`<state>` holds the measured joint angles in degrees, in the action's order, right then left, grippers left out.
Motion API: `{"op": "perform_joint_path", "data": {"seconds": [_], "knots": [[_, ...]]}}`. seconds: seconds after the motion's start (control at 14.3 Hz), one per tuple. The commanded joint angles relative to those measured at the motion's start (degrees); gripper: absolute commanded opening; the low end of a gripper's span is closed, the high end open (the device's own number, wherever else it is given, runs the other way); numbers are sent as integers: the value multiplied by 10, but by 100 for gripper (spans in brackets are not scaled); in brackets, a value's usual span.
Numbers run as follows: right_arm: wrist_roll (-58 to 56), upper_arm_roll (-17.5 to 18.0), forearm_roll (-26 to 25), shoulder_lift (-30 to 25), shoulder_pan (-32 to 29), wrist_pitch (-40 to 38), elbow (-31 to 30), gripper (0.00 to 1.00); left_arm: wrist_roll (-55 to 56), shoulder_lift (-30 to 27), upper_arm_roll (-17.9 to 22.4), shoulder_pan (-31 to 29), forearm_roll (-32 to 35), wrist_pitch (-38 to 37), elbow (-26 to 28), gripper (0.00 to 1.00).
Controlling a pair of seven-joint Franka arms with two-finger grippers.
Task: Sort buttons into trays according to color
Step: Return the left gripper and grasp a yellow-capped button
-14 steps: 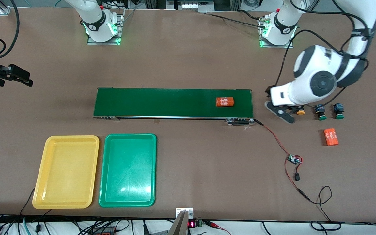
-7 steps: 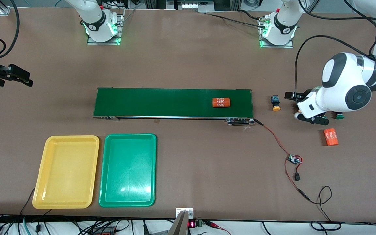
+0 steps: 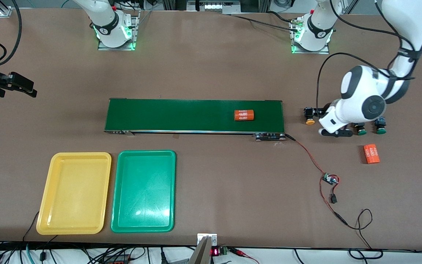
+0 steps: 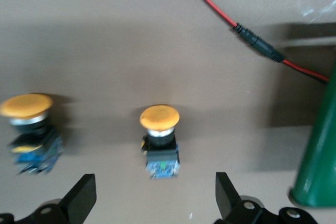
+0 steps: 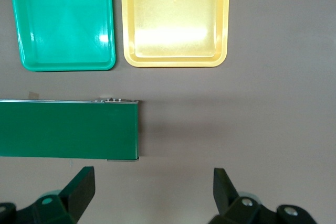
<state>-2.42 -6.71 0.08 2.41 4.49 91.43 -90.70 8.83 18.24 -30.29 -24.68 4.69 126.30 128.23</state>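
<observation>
A: While both trays, yellow tray (image 3: 74, 193) and green tray (image 3: 143, 191), lie bare, how far is sorting?

B: Not begun. All visible buttons sit on the tabletop (image 3: 211, 66) at the left arm's end: two yellow-capped buttons, two green-capped buttons (image 3: 370, 127).

A: Grippers?

B: Left gripper (image 4: 152, 199) hovers spread over a yellow-capped button; right gripper (image 5: 152, 195) waits spread, holding nothing.

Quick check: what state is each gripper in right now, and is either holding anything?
Left gripper: open, holding nothing, over a yellow-orange button.
Right gripper: open, holding nothing, waiting at the right arm's end of the conveyor belt.
</observation>
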Motion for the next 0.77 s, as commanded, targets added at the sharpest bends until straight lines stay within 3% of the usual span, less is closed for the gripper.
{"op": "perform_joint_path", "data": {"seconds": [0.0, 0.28, 0.35, 0.42, 0.56, 0.7], "knots": [[-2, 2, -7, -5, -1, 1, -2, 100, 10, -8, -4, -5, 8, 82, 62, 100], [-2, 2, -7, -5, -1, 1, -2, 100, 10, 27, 1, -5, 8, 174, 99, 100], [-2, 2, -7, -5, -1, 1, -2, 100, 7, 33, 4, -9, 8, 178, 98, 89], [-2, 2, -7, -5, 0, 1, -2, 100, 7, 33, 5, -11, 10, 178, 98, 65], [-2, 2, -7, -5, 0, 1, -2, 100, 7, 26, 4, -12, 10, 169, 96, 37], [-2, 2, -7, -5, 0, 0, -2, 100, 7, -1, 0, -12, 10, 127, 85, 22]]}}
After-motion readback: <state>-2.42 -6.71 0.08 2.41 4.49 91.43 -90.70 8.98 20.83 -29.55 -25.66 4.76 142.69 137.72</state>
